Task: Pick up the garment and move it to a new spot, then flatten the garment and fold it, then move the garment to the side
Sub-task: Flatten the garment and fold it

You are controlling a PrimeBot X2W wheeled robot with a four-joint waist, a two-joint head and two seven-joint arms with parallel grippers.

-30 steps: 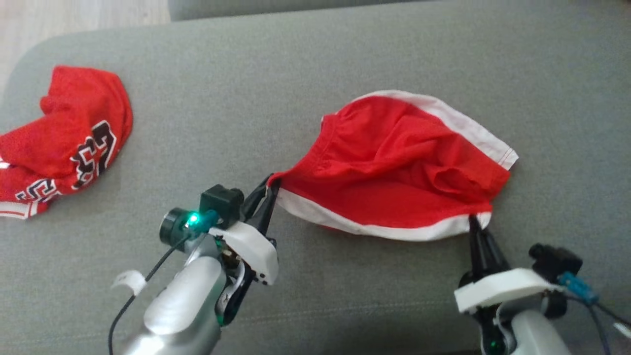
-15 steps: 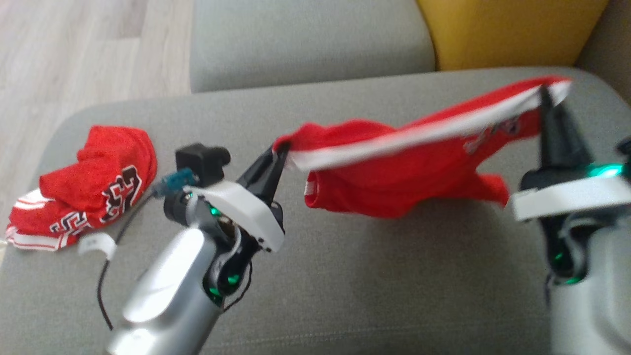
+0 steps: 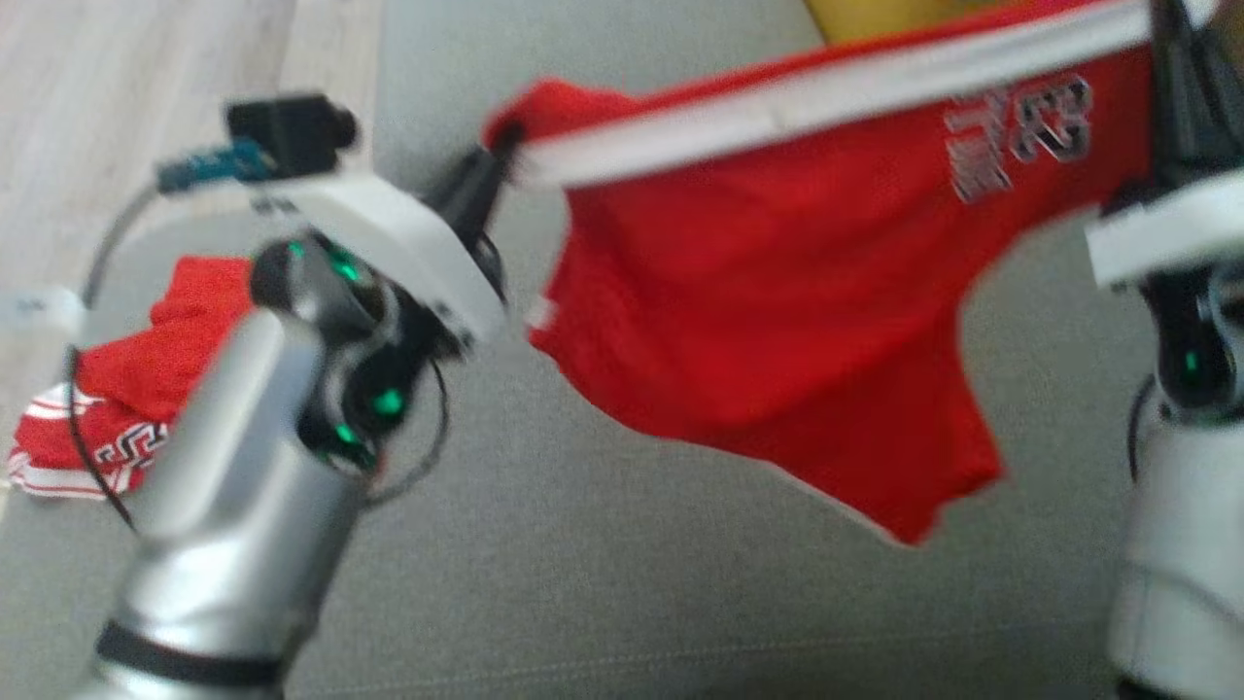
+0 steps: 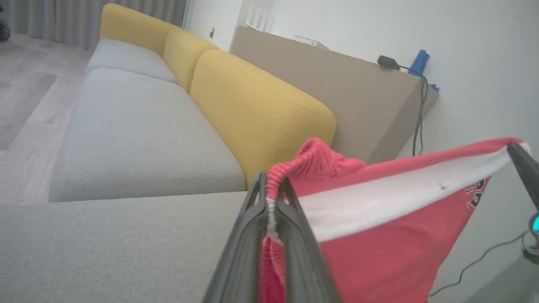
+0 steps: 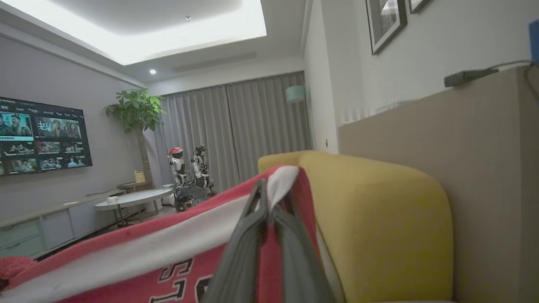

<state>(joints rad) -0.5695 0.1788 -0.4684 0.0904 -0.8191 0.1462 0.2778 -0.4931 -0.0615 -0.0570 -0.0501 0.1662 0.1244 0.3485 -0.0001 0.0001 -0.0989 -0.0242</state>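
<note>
I now have the garment (image 3: pixel 777 321) clear of the sofa cushion (image 3: pixel 603 564). One second ago it lay bunched on the fabric; it now hangs free between the left gripper (image 3: pixel 491 160) and the right gripper (image 3: pixel 1166 39). Its white band (image 3: pixel 836 97), slack before, runs taut between the two grips. A printed number (image 3: pixel 1020 131) has turned toward the head camera. Both arms are raised higher. The head camera itself has moved, so the whole head view has shifted.

I'm looking over a grey sofa seat (image 4: pixel 139 126), with yellow back cushions (image 4: pixel 252 101) lining it and pale wood floor (image 4: pixel 25 97) running alongside. Grey curtains (image 5: pixel 252 126) are hanging closed, a wall television (image 5: pixel 42 136) is playing, and a recessed ceiling light (image 5: pixel 168 33) is glowing above a potted plant (image 5: pixel 135 110).
</note>
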